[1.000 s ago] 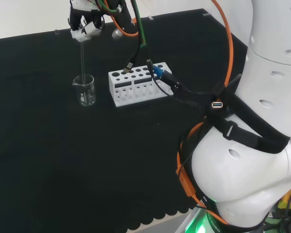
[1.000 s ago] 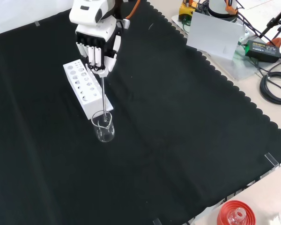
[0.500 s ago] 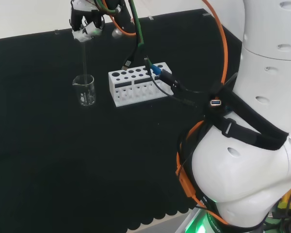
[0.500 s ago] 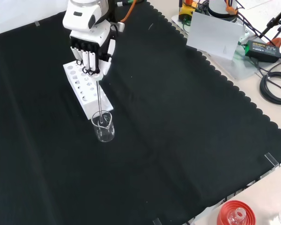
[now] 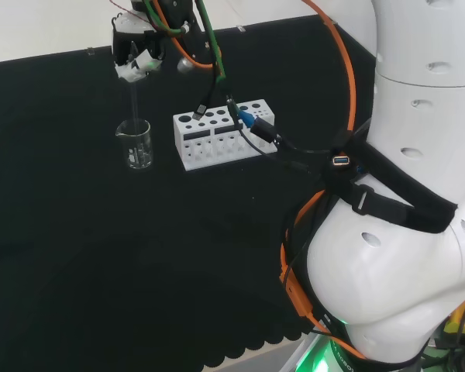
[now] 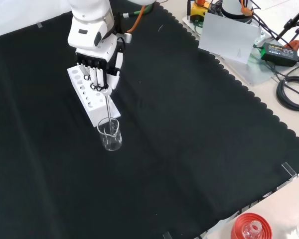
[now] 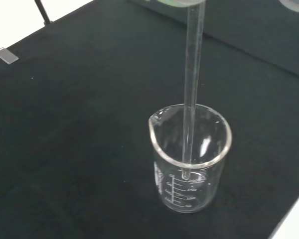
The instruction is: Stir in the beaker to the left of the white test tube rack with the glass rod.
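Fingers (image 6: 95,74) clamped on glass rod (image 7: 191,89) (upright, long axis vertical), tip down inside beaker (image 7: 190,159).

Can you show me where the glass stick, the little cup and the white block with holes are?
Rod (image 7: 190,89), wrist view, mid shaft.
Beaker (image 6: 111,141), front view, side wall.
Rack (image 5: 221,136), head view, front face.

We cannot tell whether the beaker (image 7: 190,158) holds liquid. The glass rod's (image 7: 191,84) upper end is cut off in the wrist view, beside blurred hand parts.
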You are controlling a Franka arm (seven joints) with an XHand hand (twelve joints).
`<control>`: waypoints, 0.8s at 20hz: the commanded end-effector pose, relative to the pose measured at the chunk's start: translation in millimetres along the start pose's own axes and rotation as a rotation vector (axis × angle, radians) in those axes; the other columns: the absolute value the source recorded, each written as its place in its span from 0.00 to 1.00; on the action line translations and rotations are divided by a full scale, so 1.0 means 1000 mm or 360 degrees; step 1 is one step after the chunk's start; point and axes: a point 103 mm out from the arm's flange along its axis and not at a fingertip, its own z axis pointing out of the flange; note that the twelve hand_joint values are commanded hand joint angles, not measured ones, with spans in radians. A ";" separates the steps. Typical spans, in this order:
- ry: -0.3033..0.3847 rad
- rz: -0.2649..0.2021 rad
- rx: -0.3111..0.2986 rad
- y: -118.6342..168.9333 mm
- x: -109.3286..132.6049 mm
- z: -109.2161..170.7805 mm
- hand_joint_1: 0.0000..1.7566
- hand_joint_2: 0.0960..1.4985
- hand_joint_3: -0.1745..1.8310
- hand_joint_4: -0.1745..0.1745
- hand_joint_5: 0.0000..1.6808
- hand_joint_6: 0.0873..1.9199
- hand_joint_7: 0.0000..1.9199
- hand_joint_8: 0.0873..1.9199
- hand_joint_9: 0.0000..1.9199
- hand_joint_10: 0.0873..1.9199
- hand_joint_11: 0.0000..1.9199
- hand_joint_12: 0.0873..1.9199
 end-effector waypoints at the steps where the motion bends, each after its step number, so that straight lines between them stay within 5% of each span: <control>1: 0.0013 -0.0029 0.0012 0.008 0.008 0.004 0.75 0.69 0.00 0.00 0.76 0.15 0.71 0.28 0.88 0.24 0.85 0.23; 16: 0.0053 -0.0021 -0.0025 0.008 -0.034 0.004 0.75 0.69 0.00 0.00 0.75 0.15 0.71 0.29 0.88 0.24 0.85 0.24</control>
